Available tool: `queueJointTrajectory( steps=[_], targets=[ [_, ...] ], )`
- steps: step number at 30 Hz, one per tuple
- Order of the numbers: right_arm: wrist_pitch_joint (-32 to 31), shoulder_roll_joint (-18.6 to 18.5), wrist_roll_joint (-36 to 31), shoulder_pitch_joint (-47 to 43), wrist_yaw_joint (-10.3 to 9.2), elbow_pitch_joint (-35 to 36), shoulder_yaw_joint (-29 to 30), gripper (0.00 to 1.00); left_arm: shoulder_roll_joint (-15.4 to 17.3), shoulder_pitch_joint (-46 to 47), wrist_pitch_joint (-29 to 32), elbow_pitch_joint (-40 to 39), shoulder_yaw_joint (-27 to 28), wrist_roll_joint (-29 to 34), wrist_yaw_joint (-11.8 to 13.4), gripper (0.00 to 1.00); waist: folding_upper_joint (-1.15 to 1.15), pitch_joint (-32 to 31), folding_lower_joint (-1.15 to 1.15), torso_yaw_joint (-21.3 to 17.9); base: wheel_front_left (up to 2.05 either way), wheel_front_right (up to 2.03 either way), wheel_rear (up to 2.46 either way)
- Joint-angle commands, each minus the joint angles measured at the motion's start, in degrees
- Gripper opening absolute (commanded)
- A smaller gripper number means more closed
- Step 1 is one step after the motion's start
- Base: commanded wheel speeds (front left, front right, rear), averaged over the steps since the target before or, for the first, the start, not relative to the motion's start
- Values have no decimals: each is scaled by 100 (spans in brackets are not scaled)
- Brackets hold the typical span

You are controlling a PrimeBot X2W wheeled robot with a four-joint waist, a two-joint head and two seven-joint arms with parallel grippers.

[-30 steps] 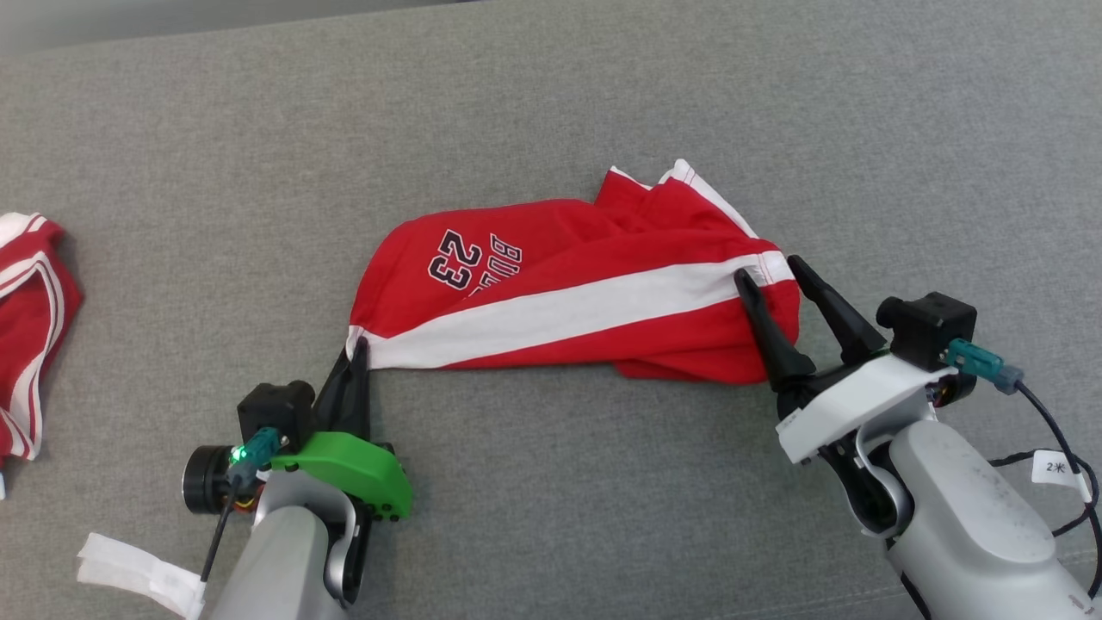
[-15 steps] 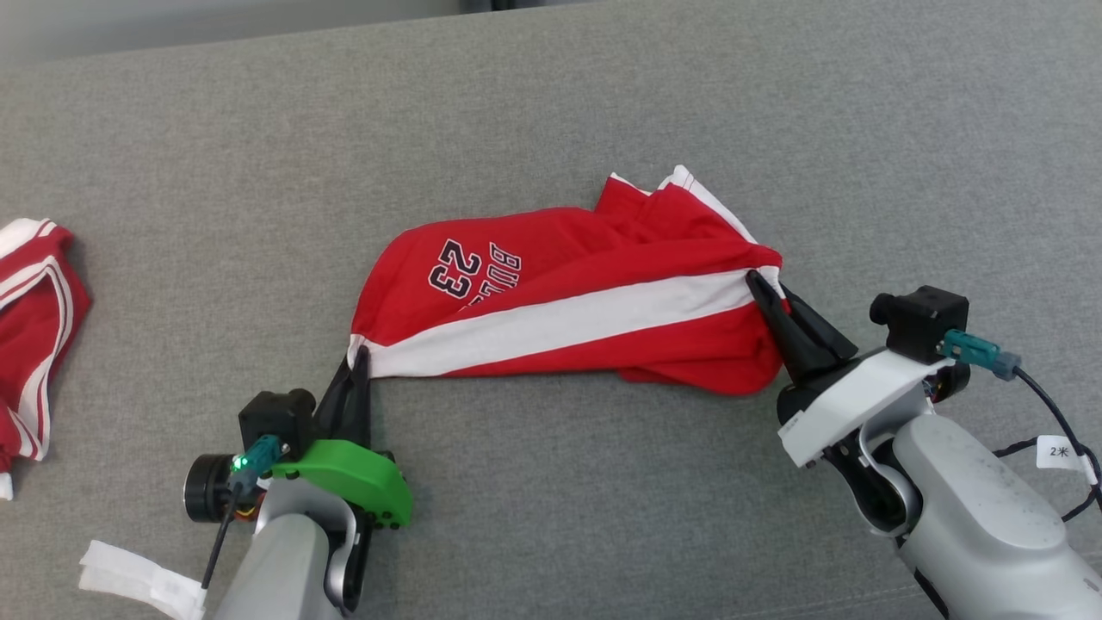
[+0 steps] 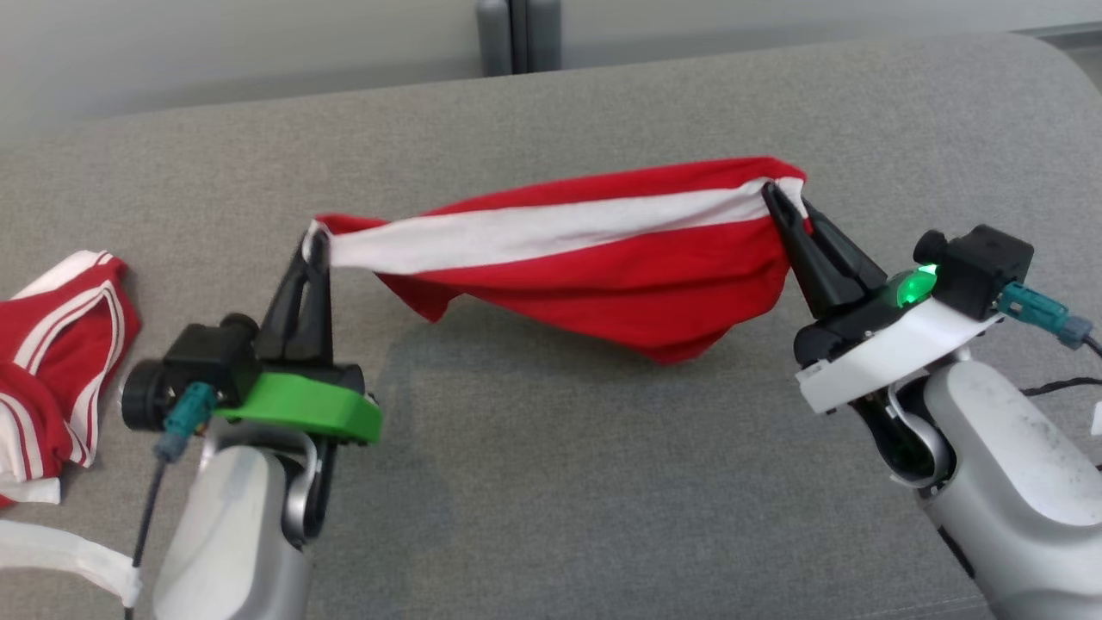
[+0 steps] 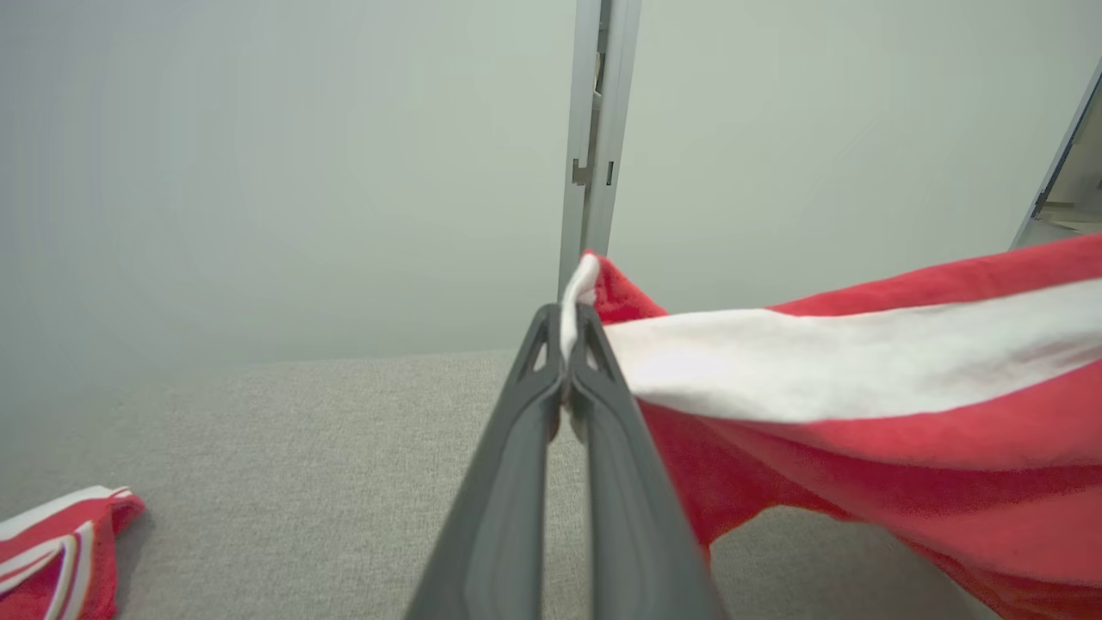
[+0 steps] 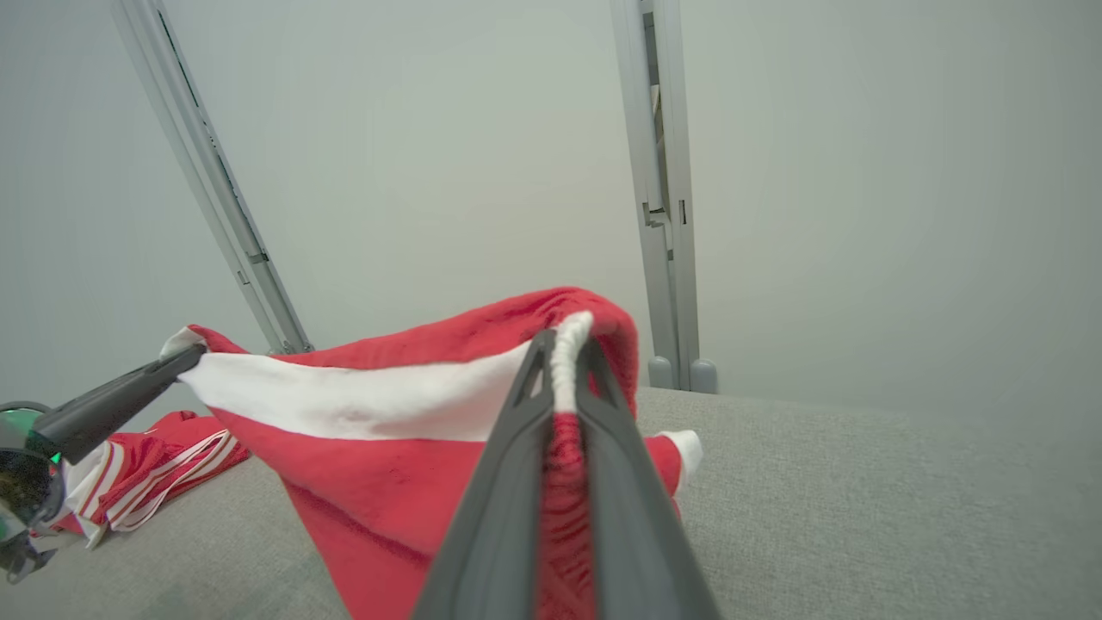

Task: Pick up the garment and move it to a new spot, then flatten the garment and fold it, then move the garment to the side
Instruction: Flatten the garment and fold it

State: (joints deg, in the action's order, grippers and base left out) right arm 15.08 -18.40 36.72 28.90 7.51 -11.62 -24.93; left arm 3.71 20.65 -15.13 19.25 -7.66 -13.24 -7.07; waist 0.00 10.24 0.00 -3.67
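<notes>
From the head we look forward and down on the grey cushion [image 3: 551, 482], at middling range. Each wrist camera sits close behind its own fingers [image 4: 508, 482], low over the cushion, facing almost level toward the pale wall [image 4: 258, 172]. We share the stretched red garment [image 3: 603, 284] and the grey post [image 3: 516, 34] across all three views; the right wrist view catches the left gripper [image 5: 191, 355] at left centre.

The left claw [image 4: 568, 344] grips the garment [image 4: 861, 370], stretched toward 3 o'clock; a second garment [image 4: 60, 551] lies at 8 o'clock.
</notes>
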Motion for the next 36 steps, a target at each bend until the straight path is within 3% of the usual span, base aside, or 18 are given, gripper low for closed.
queueJointTrajectory(
  steps=[1, 7, 14, 21, 24, 30, 33, 36],
  targets=[
    [13, -123, 10, 132, -4, 158, -10, 0, 159, 198, -3, -207, 9, 58, -30, 0, 0, -319, 0, 137, 0, 0, 0],
    [-65, -635, 218, 686, -4, 689, -55, 0, 916, 1006, 92, -840, -241, -152, -49, 0, 0, -571, 0, 244, 0, 0, 0],
    [-734, -1028, 356, 1561, -4, 893, -79, 0, 1404, 1997, 1020, -1155, -422, -855, -47, 0, 0, -196, 0, 328, 0, 0, 0],
    [-927, -936, 189, 2594, -4, 140, -433, 0, 1350, 2798, 1342, -513, -400, -1248, -47, 0, 0, 676, 0, 337, 0, 0, 0],
    [-696, -838, -94, 3213, -6, -429, -624, 0, 1273, 3295, 1112, -72, -361, -1202, -16, 0, 0, 1045, 0, 348, 0, 0, 0],
    [-50, -573, -889, 4450, -7, -1539, -408, 0, 1131, 4416, 311, 698, -271, -944, 132, 0, 0, 1431, 0, 418, 0, 0, 0],
    [7, -449, -1265, 4769, -7, -1618, -203, 0, 1051, 4746, 86, 867, -212, -885, 134, 0, 0, 1448, 0, 479, 0, 0, 0],
    [12, -314, -1571, 4502, -7, -1297, 98, 0, 1005, 4674, -3, 849, -133, -834, 99, 0, 0, 1378, 0, 533, 0, 0, 0]
  ],
)
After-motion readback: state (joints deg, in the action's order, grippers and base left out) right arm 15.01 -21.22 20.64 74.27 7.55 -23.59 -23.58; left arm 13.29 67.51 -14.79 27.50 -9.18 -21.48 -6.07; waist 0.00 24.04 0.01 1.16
